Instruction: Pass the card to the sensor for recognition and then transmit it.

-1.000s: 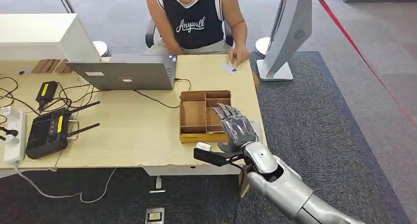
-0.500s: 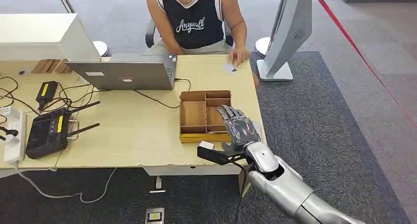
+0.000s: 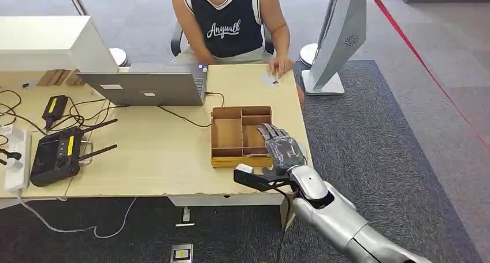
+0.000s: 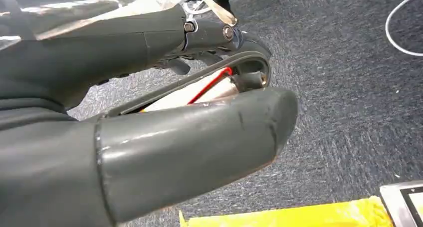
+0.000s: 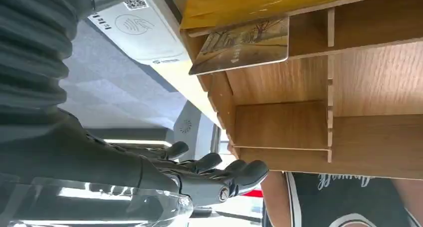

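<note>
A picture-printed card (image 5: 242, 45) leans inside an end compartment of the wooden divided tray (image 5: 279, 127). Beside that tray lies a white reader (image 5: 139, 25) with a wave symbol and a QR code. My right hand (image 3: 282, 148) hovers over the right side of the tray (image 3: 234, 134), near the table's front right corner. Its fingers (image 5: 209, 169) are stretched out and apart, holding nothing and clear of the card. My left hand (image 4: 174, 137) hangs over the dark carpet with thumb and fingers apart and nothing between them.
A person (image 3: 228, 20) sits across the table, one hand by a small white card (image 3: 270, 80). An open laptop (image 3: 144, 86), a black controller (image 3: 55, 153) and cables crowd the left side. A grey standing panel (image 3: 341, 37) rises off the table's far right corner.
My right hand has drifted slightly back toward the table's near edge and a little right, still empty. The tray, the card and the person stay put.
</note>
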You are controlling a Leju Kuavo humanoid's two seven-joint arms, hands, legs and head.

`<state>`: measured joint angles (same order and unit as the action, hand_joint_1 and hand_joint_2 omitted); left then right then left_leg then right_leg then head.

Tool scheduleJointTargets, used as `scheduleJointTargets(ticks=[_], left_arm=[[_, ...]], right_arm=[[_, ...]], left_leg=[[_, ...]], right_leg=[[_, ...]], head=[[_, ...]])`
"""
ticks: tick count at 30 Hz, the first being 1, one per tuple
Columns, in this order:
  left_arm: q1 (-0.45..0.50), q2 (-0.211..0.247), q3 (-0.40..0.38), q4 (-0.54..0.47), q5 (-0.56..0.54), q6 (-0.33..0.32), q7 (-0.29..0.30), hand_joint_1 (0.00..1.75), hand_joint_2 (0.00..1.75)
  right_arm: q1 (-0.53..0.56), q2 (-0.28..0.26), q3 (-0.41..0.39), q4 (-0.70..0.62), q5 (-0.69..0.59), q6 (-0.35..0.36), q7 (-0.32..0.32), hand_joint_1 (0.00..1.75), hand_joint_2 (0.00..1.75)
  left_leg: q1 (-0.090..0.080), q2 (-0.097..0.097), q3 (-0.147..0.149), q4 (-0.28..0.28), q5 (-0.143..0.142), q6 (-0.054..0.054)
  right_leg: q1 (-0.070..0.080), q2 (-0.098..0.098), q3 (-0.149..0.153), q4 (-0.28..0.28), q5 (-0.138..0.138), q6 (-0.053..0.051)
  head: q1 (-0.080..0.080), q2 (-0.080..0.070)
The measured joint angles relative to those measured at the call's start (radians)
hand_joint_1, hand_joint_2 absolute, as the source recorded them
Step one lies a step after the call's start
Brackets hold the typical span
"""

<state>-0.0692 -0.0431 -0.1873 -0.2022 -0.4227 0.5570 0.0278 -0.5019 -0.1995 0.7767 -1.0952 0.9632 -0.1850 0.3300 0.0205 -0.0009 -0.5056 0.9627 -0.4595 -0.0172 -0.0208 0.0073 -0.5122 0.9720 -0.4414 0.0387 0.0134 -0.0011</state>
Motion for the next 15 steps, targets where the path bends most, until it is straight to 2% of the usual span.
scheduleJointTargets(ticks=[15], left_arm=[[0.0, 0.0, -0.001, 0.0, 0.018, 0.0, 0.008, 0.0, 0.0]], right_arm=[[-0.012, 0.018, 0.001, 0.041, -0.024, 0.007, -0.008, 0.0, 1.75]], left_leg=[[0.0, 0.0, 0.0, 0.0, 0.0, 0.0]], right_leg=[[0.0, 0.0, 0.0, 0.0, 0.0, 0.0]], head=[[0.0, 0.0]])
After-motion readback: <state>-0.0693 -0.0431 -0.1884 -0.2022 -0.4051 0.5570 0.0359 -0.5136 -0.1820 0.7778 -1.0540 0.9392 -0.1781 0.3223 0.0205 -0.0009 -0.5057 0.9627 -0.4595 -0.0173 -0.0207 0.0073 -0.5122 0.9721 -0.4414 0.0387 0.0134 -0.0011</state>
